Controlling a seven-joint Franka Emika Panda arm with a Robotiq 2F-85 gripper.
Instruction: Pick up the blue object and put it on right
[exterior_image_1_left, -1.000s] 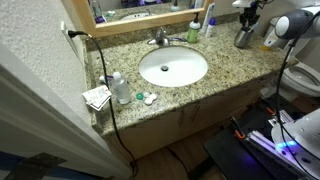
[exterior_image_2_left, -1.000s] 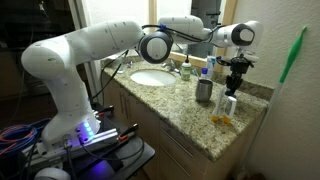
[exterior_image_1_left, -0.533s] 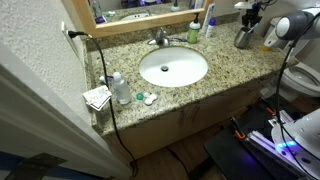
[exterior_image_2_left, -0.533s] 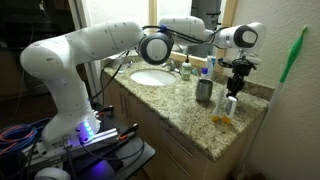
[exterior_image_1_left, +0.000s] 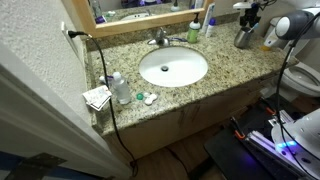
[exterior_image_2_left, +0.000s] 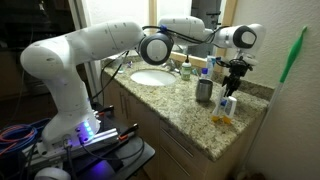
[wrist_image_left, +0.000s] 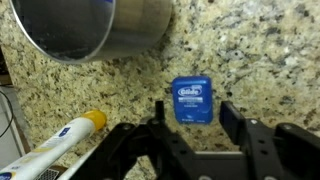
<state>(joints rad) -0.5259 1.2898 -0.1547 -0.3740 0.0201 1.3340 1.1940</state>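
Note:
In the wrist view the blue object (wrist_image_left: 190, 100), a small flat blue piece with a white label, lies on the speckled granite counter (wrist_image_left: 270, 50). My gripper (wrist_image_left: 196, 125) is open. Its two dark fingers stand on either side of the blue object's near end, above it and not touching it. In both exterior views the gripper (exterior_image_1_left: 250, 12) (exterior_image_2_left: 236, 75) hangs over the far end of the counter next to the metal cup (exterior_image_1_left: 243, 38) (exterior_image_2_left: 204, 91). The blue object is too small to make out there.
The metal cup (wrist_image_left: 90, 25) stands just beyond the blue object. A white tube stands on its yellow cap (wrist_image_left: 60, 135) beside the fingers. The sink (exterior_image_1_left: 173, 67), the faucet (exterior_image_1_left: 158, 38), a clear bottle (exterior_image_1_left: 120, 88) and small green-and-white pieces (exterior_image_1_left: 145, 97) are farther along the counter.
The gripper has shifted only very slightly above the counter. Nothing has been taken hold of or moved.

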